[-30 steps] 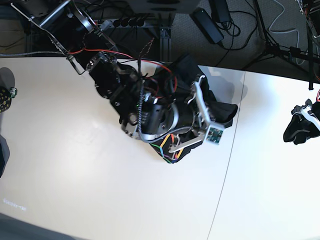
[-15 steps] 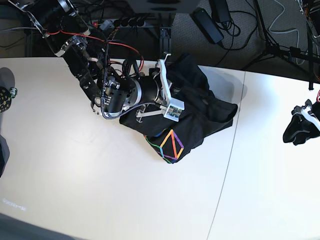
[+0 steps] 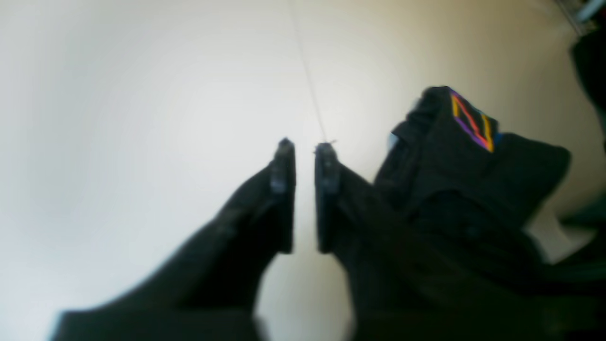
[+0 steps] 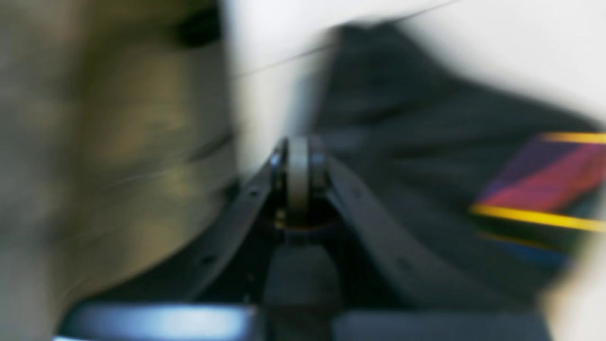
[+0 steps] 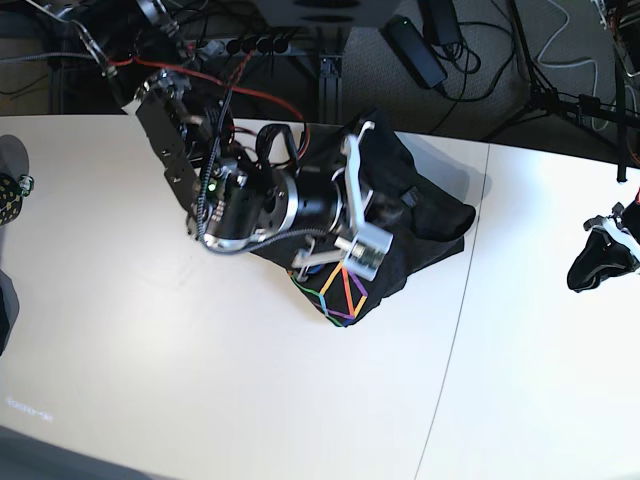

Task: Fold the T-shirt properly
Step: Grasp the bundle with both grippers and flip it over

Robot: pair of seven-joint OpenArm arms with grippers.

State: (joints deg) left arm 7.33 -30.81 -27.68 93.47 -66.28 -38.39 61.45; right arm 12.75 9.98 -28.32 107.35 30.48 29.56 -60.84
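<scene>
We find faint lettering at the table's near left corner, but no writing we can read.

The T-shirt [image 5: 400, 225] lies bunched in a rough heap on the white table [image 5: 200, 390], near the far edge, just left of the thin seam that runs across the tabletop. It is black to charcoal, soft and rumpled, in several overlapping folds. A patch of print shows at the heap's near corner: thin geometric lines in yellow, orange, purple, blue and green. The left wrist view catches the same print [image 3: 473, 123] on an upturned fold; the right wrist view shows it as a smeared band of yellow and magenta.

The right arm [image 5: 250, 195] leans across the heap, and its claw [image 4: 299, 163] reads as pressed closed, fingers together; we see cloth beside it, but the blur hides whether any is pinched.

The left claw [image 3: 305, 158] hovers over bare table at the far right of the base view, well apart from the shirt, its fingers [image 3: 283, 166] parallel with a narrow gap, holding nothing.
</scene>
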